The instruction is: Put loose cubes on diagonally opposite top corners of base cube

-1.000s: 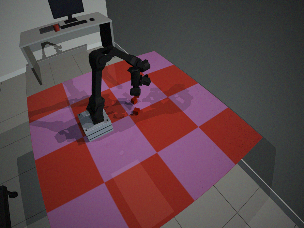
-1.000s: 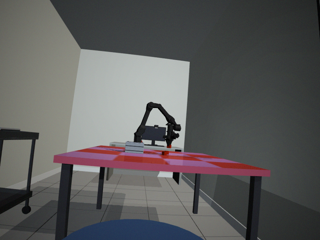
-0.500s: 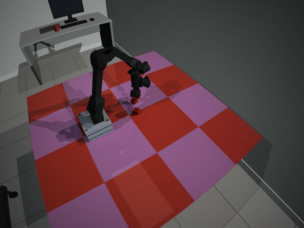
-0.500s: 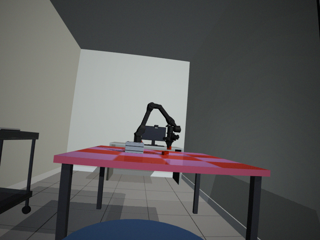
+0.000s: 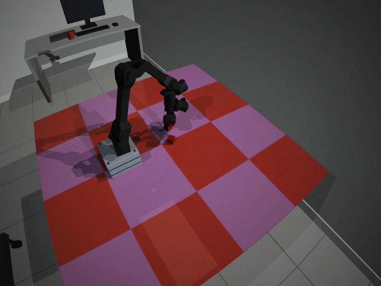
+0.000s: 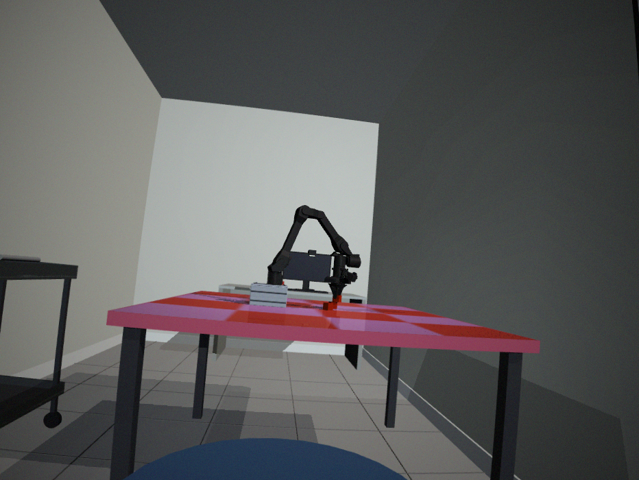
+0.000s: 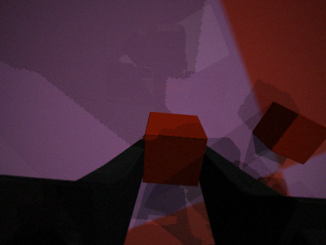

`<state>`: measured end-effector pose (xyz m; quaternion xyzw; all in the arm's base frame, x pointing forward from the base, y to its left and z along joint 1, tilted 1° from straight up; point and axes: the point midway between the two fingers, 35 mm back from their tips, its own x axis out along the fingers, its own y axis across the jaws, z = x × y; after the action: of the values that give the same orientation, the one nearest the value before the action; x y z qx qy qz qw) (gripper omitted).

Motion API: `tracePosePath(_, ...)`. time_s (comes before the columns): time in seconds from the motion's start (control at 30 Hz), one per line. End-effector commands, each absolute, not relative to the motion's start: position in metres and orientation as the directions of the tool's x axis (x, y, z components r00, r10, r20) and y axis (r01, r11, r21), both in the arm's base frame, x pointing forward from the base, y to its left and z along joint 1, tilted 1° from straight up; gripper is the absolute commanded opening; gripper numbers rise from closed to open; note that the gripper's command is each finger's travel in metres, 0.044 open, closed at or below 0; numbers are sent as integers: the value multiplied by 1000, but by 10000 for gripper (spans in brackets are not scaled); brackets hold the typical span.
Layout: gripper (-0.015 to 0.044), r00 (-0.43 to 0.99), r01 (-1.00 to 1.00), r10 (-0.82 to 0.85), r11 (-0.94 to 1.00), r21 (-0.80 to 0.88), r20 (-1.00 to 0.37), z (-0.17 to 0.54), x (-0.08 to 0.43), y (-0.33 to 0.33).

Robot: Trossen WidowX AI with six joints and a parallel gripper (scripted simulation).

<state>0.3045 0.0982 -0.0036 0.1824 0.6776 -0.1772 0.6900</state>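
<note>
My gripper (image 5: pixel 170 123) (image 6: pixel 337 295) (image 7: pixel 171 148) points down and is shut on a red cube (image 6: pixel 337 298) (image 7: pixel 171 154), which looks roughly level. A second red cube (image 5: pixel 168 128) (image 6: pixel 334 306) is directly below or just behind the held one. The held cube hides it in the wrist view, and I cannot tell whether the two touch. A third red cube (image 5: pixel 171 139) (image 6: pixel 328 306) (image 7: pixel 297 136) sits on the table, apart, to the right in the wrist view. All look alike, so their colour does not tell which is the base cube.
The cubes are on a red and purple checkered table (image 5: pixel 221 172) (image 6: pixel 320 333). The arm's grey mounting block (image 5: pixel 124 164) (image 6: pixel 268 295) stands left of them in the top and exterior views. A desk (image 5: pixel 123 21) with a monitor (image 5: pixel 84 10) is behind the table. Arm shadows fall around the cubes.
</note>
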Motion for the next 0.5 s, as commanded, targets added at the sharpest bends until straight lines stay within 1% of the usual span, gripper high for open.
tracePosePath(0.0,105,17,491,8,871,15,-1000,-5,304,99)
tracePosePath(0.33,105,17,491,8,871,15,-1000,-5,304,99)
tracePosePath(0.47,205,17,491,8,871,15,-1000,-5,304,99)
